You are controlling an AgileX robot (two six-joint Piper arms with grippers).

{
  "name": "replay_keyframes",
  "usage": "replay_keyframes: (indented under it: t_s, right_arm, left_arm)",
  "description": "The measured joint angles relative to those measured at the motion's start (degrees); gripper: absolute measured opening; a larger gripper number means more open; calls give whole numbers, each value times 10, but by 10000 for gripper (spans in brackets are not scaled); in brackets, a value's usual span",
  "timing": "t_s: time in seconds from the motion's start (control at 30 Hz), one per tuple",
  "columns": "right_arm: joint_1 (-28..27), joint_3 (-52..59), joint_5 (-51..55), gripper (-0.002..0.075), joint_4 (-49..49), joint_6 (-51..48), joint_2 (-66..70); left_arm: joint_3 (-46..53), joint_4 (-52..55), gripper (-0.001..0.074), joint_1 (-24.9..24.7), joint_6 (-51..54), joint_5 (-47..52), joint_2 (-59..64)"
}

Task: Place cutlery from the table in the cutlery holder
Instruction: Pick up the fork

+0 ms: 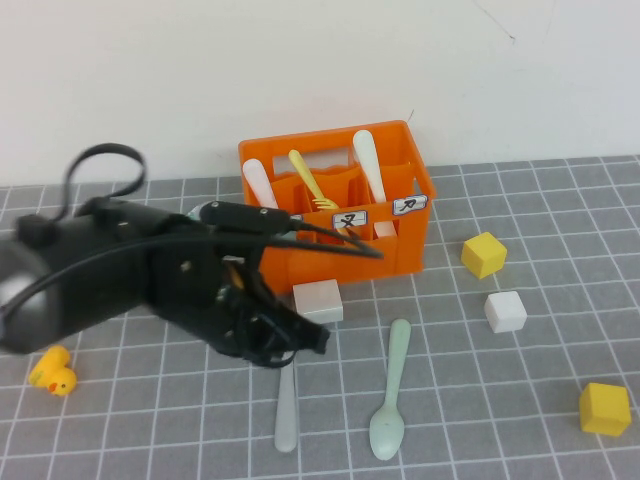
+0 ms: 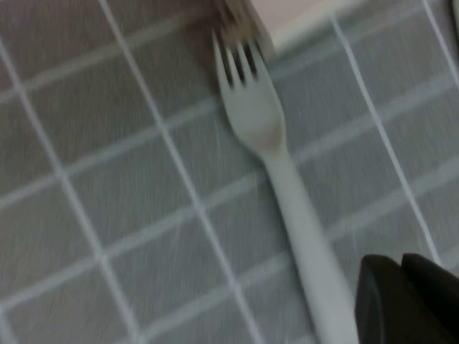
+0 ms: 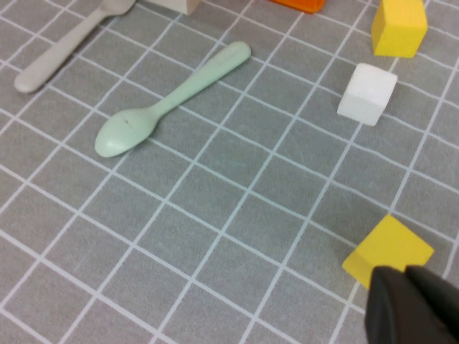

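The orange cutlery holder stands at the back of the table. A yellow fork leans inside it, between two white spoons. A grey fork lies flat in front of the holder. Its tines reach towards a white block. A mint-green spoon lies just to its right. My left gripper hovers over the grey fork, shut and empty, beside the handle. My right gripper is shut and empty above a yellow cube; it is out of the high view.
Right of the holder sit a yellow cube and a white cube. Another yellow cube lies near the front right. A yellow rubber duck stands at the left. The left arm's black body covers the table's left middle.
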Motion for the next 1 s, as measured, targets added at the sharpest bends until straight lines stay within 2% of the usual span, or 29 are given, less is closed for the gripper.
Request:
replay_keyframes:
  t_s: [0.07, 0.27, 0.37, 0.77, 1.0]
  right_arm:
    - [0, 0, 0, -3, 0, 0, 0]
    - [0, 0, 0, -3, 0, 0, 0]
    - [0, 0, 0, -3, 0, 0, 0]
    - [0, 0, 0, -3, 1, 0, 0]
    - [0, 0, 0, -3, 1, 0, 0]
  left_arm:
    - [-15, -1, 66, 0, -12, -10, 27]
    - [-48, 1, 364, 0, -54, -15, 81]
    - [-50, 17, 419, 0, -83, -18, 93]
    - [-51, 71, 440, 0, -140, -18, 117]
    - [-51, 123, 353, 0, -184, -15, 93]
